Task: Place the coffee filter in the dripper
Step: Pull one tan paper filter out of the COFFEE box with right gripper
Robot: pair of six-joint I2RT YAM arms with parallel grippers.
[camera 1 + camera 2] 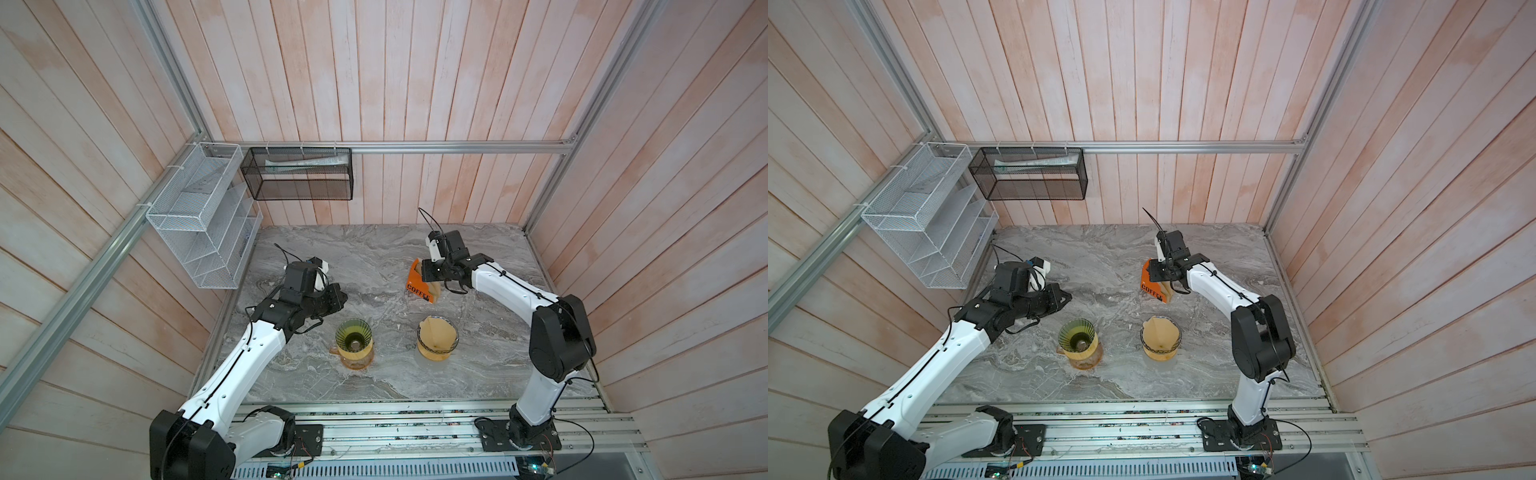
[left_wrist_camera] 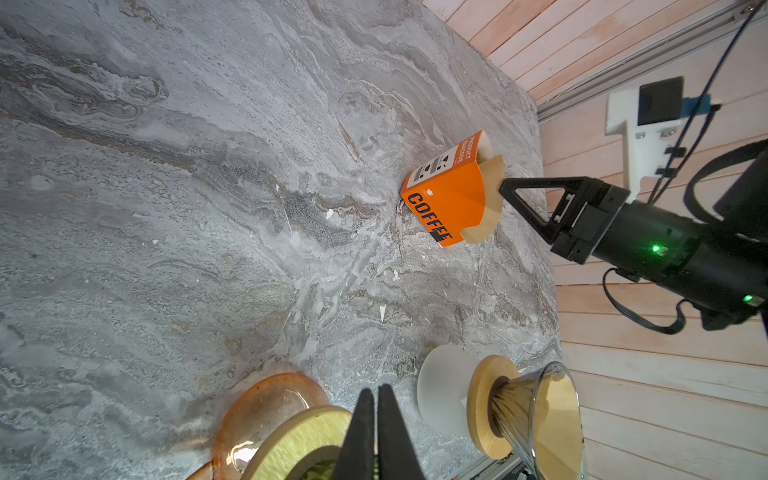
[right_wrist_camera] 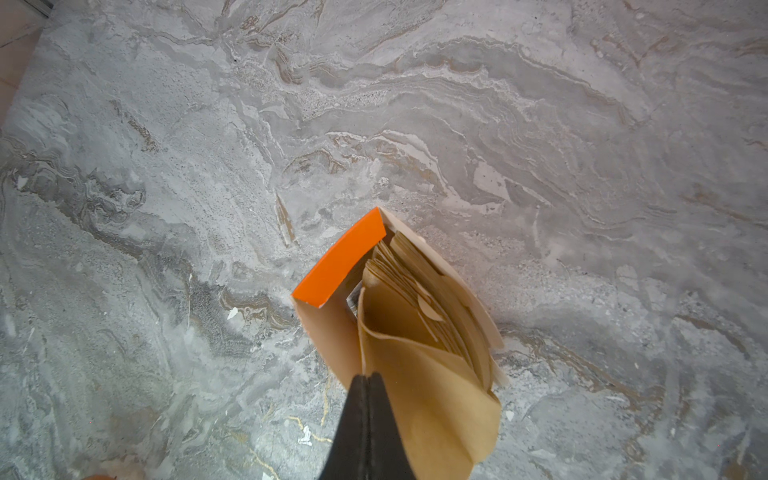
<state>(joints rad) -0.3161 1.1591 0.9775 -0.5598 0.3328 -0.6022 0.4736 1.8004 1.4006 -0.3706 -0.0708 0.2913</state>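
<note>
Closest to the lens, my right gripper (image 3: 368,384) is pinching shut on a coffee filter (image 3: 432,399) in the orange box (image 3: 340,262); in both top views my arm is hiding this. My left gripper (image 2: 376,401), closed and empty, is hovering near the green dripper (image 1: 362,330), apart from that box.

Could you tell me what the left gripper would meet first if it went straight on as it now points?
Most likely the orange filter box, across the marble table from the shut left gripper; depth is unclear, so it might touch the table first.
</note>
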